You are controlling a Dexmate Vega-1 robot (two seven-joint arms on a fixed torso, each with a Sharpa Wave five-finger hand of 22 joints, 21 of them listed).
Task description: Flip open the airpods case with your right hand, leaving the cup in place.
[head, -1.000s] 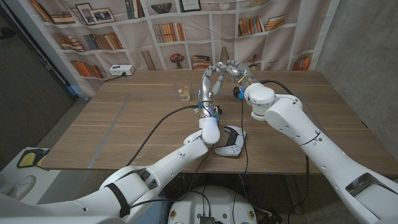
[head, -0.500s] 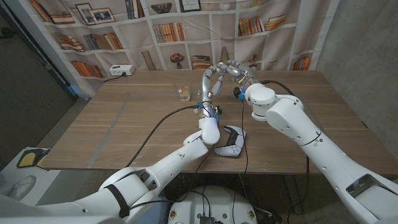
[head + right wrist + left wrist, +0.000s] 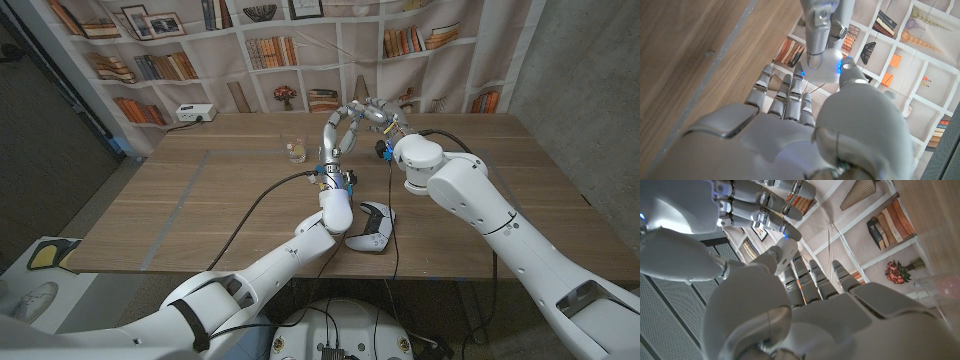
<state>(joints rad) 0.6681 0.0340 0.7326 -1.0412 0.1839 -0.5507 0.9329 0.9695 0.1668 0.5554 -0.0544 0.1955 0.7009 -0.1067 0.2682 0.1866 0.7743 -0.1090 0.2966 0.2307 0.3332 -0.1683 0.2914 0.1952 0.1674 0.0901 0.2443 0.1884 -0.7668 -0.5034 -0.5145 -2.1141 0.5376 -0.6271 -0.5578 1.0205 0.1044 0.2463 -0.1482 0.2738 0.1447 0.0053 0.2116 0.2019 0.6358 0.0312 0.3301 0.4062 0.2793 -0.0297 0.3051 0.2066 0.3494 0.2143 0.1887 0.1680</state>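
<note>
While your two hands, left hand point(image 3: 337, 128) and right hand point(image 3: 372, 110), meet raised, grips unreadable, one glass cup point(image 3: 294, 150) and one game controller point(image 3: 372, 228) sit on the table point(image 3: 200, 200).

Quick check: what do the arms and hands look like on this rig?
Both arms are glossy white rounded shells, with a black band on the left arm. Black cables trail along them. The left hand and right hand are silver-grey metal, with blue lights at the wrists.
</note>
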